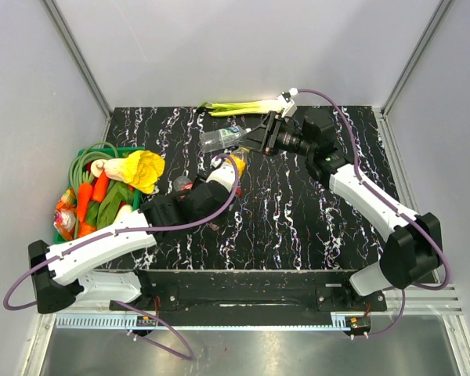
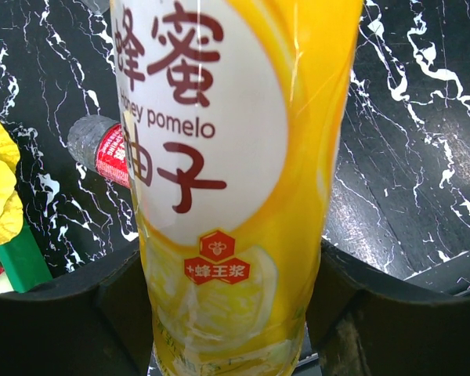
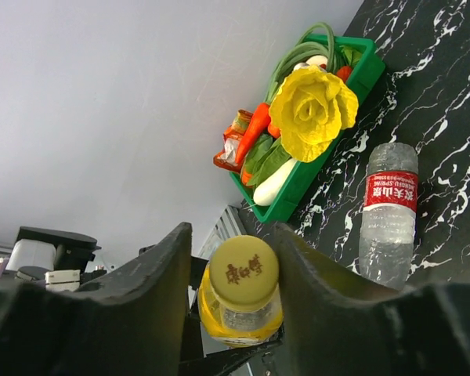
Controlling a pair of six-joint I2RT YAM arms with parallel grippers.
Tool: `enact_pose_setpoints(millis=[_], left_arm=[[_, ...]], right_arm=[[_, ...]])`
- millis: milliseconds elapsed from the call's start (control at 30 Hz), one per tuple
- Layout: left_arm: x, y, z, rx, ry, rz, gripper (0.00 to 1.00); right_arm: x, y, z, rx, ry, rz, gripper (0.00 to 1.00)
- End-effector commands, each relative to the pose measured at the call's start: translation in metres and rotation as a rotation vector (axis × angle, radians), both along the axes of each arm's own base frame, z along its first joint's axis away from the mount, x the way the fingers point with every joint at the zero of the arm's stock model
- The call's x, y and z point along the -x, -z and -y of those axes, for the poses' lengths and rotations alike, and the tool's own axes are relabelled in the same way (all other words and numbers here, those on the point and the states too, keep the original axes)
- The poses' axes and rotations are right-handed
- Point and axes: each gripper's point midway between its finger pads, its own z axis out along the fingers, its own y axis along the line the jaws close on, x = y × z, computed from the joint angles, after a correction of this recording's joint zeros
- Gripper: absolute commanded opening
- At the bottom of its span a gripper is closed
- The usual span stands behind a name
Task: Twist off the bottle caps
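My left gripper (image 1: 213, 197) is shut on the body of the yellow-orange juice bottle (image 1: 224, 175), which fills the left wrist view (image 2: 235, 157) and is tilted off the table. My right gripper (image 3: 231, 235) is open, its jaws standing on either side of the bottle's yellow-orange cap (image 3: 244, 272), with a gap on the left. In the top view the right gripper (image 1: 253, 141) is just behind the bottle's top. The red-labelled bottle (image 3: 388, 210) lies on the table, also seen in the left wrist view (image 2: 102, 150). The blue-green-labelled bottle (image 1: 223, 139) lies near the right gripper. Its cap is too small to tell.
A green basket (image 3: 321, 168) full of vegetables, with a yellow leafy head (image 1: 143, 169), stands at the left edge of the black marble table (image 1: 298, 227). Green onions (image 1: 243, 106) lie at the back edge. Grey walls close in three sides.
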Motion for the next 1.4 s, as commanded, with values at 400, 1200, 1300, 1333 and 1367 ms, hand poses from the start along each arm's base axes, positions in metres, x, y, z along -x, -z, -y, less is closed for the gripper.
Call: enact_pose_setpoints(millis=[400, 1200, 1300, 1333, 1367], left_arm=[[-0.007, -0.011, 0.003, 0.014, -0.029, 0.036, 0.34], [-0.008, 0.000, 0.000, -0.037, -0.032, 0.033, 0.34], [-0.008, 0.007, 0.001, -0.056, -0.030, 0.020, 0.35], [-0.007, 0.009, 0.003, -0.058, -0.024, 0.012, 0.35], [-0.008, 0.010, 0.005, -0.057, -0.025, 0.006, 0.35]], right_arm=[[0.002, -0.025, -0.004, -0.056, -0.009, 0.054, 0.15], [0.000, -0.022, -0.005, -0.052, -0.009, 0.044, 0.00], [0.000, -0.019, -0.004, -0.029, -0.006, 0.062, 0.00], [-0.001, -0.017, -0.004, -0.019, -0.004, 0.064, 0.00], [-0.001, -0.014, -0.004, -0.007, -0.005, 0.065, 0.00]])
